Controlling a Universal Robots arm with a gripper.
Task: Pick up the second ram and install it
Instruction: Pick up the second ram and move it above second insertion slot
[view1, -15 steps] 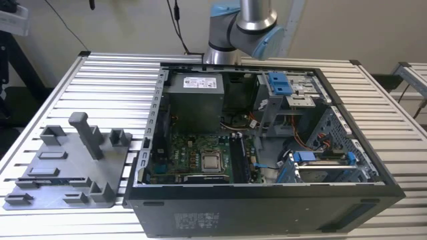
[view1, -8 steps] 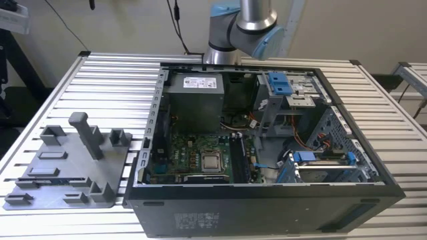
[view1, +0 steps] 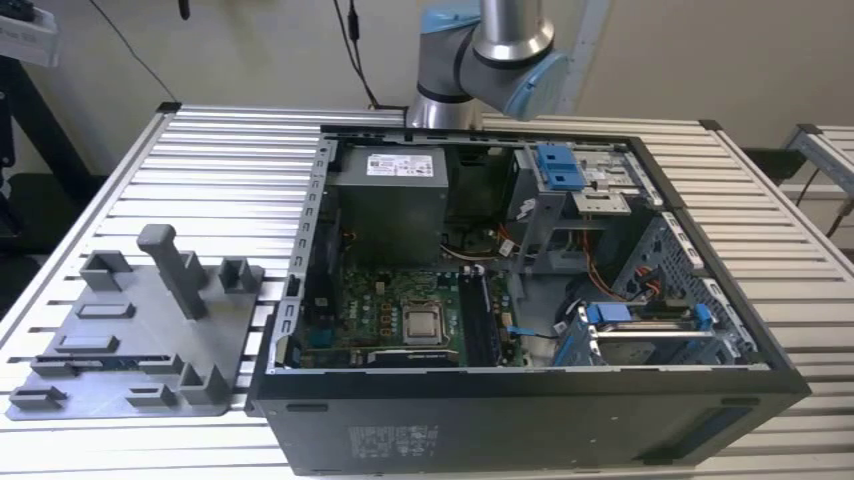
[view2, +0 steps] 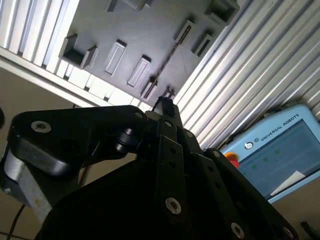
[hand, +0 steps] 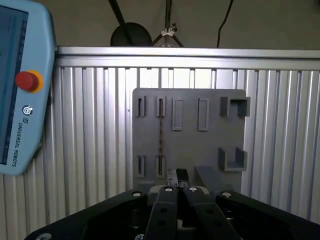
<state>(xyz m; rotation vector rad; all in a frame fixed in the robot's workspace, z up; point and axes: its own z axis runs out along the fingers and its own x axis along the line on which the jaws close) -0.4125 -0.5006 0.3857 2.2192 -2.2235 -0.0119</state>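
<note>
Noting the gripper (hand: 177, 174) above the table (hand: 90, 125), jaws pressed together, empty; we judge the pick not begun. The second ram (hand: 160, 132) stands on edge in the grey holder plate (view1: 140, 335), lower left of the exterior view, apart from the open computer case (view1: 534, 410)

Maker's logo and lettering on the blue control tablet (hand: 17, 120), beside its red button (hand: 27, 81). The power supply label (view1: 400, 163) and the case sticker (view1: 400, 442) are too small to read.

One computer case (view1: 534, 425), one holder plate (view1: 140, 335), one ram stick (hand: 161, 134), one teach pendant (hand: 22, 107).
</note>
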